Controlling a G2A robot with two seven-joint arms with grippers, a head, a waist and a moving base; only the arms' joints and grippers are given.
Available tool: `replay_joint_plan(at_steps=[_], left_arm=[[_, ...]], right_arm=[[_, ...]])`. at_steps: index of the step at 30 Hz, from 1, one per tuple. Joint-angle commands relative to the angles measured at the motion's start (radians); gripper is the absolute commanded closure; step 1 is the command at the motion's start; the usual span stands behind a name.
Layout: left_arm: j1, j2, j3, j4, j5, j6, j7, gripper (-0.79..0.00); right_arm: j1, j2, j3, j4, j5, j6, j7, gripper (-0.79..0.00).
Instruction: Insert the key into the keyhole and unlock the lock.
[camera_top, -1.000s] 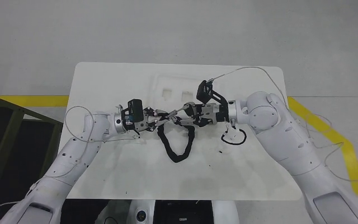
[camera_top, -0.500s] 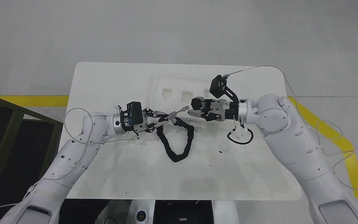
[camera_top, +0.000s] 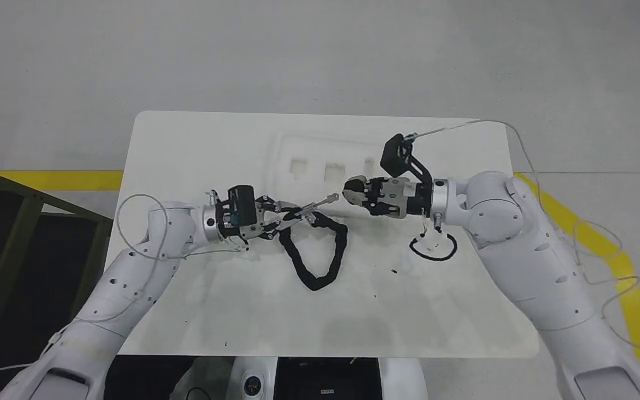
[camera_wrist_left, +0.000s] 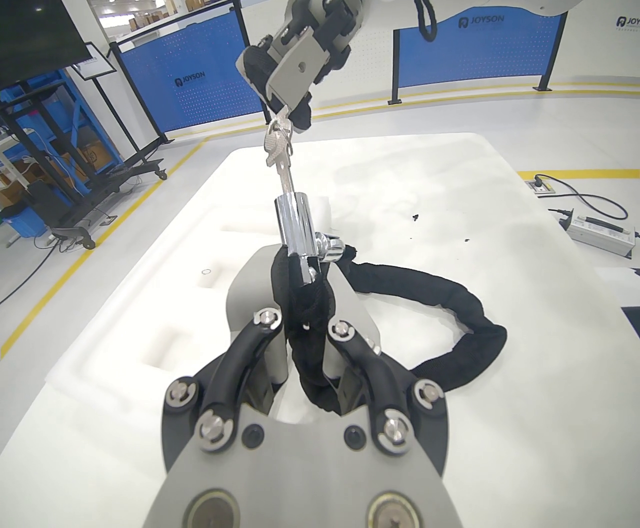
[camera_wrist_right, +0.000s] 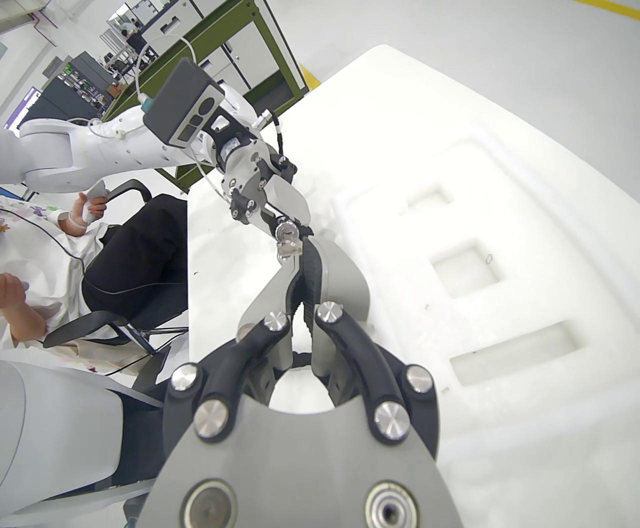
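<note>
A black fabric-sleeved chain lock (camera_top: 320, 265) loops on the white table, its chrome cylinder (camera_top: 313, 209) raised off the surface. My left gripper (camera_top: 285, 213) is shut on the sleeved chain just behind the cylinder (camera_wrist_left: 295, 230). A silver key (camera_wrist_left: 277, 145) has its blade tip in the cylinder's end. My right gripper (camera_top: 345, 193) is shut on nothing, just short of the key's head, facing the left gripper. From the right wrist, the key (camera_wrist_right: 288, 246) sits at the tips of the right gripper (camera_wrist_right: 300, 260), with the cylinder's face (camera_wrist_right: 286, 231) just beyond.
A white foam tray (camera_top: 300, 160) with several rectangular pockets lies at the back of the table (camera_top: 200, 300). A small black cord loop (camera_top: 435, 245) hangs from the right arm's wrist. A few dark specks dot the table's front half.
The right gripper drew back to the right, away from the left gripper, and its wrist turned. The left arm stayed almost still, holding the lock.
</note>
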Motion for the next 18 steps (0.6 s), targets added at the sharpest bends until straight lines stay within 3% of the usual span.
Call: replay_joint_plan(at_steps=[1,18], left_arm=[[-0.002,-0.001,0.005,-0.001,0.002,-0.001,-0.001,0.0],[-0.009,0.0,0.017,0.002,0.0,0.001,0.001,0.0]], right_arm=[[-0.004,0.0,0.0,-0.002,-0.012,0.0,-0.013,0.0],[0.05,-0.016,-0.081,0.025,-0.005,0.001,0.028,0.0]])
